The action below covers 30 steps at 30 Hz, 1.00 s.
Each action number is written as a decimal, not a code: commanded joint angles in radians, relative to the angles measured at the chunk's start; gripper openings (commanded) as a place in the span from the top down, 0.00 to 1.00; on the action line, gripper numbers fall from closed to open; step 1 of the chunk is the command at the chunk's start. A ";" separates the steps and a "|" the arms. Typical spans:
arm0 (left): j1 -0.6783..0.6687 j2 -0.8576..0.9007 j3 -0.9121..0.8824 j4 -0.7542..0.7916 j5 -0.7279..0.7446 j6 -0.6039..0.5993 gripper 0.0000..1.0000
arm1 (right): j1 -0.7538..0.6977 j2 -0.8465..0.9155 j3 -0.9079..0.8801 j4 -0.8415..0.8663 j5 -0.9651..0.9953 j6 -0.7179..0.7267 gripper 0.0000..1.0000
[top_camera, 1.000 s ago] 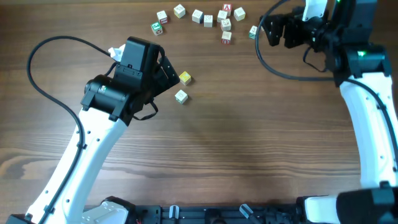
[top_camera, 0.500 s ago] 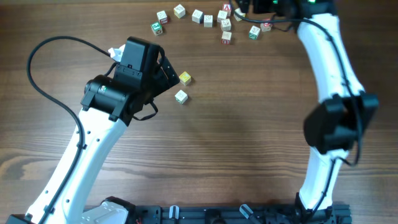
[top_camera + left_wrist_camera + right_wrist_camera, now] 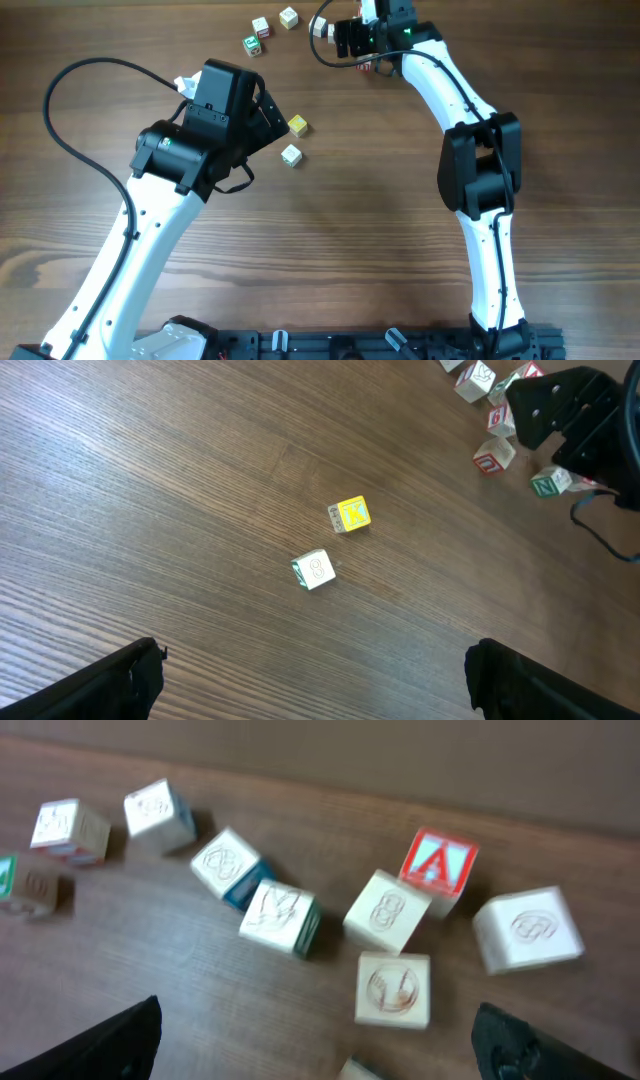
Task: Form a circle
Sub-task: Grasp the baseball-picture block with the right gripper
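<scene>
Scatter of letter cubes is not yet a circle: right end effector, jaws apart and empty like the left end effector, hovers over it, probably choosing one cube to grasp squarely next.

Robotics lab bench: wood-grain table, white left arm, right arm

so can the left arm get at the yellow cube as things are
Probably yes: the yellow cube lies in the open ahead of the left end effector, whose jaws stand wide. A pale cube sits nearer, apart from it.
</scene>
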 commanded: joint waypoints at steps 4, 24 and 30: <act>0.003 0.002 -0.003 -0.001 0.002 -0.010 0.00 | -0.015 0.086 0.019 0.047 -0.008 0.027 0.03; 0.003 0.002 -0.003 -0.001 0.002 -0.010 0.00 | -0.017 0.164 0.019 0.166 0.052 0.063 0.41; 0.003 0.002 -0.003 -0.001 0.002 -0.010 0.00 | -0.019 0.161 0.111 0.097 0.051 0.067 0.70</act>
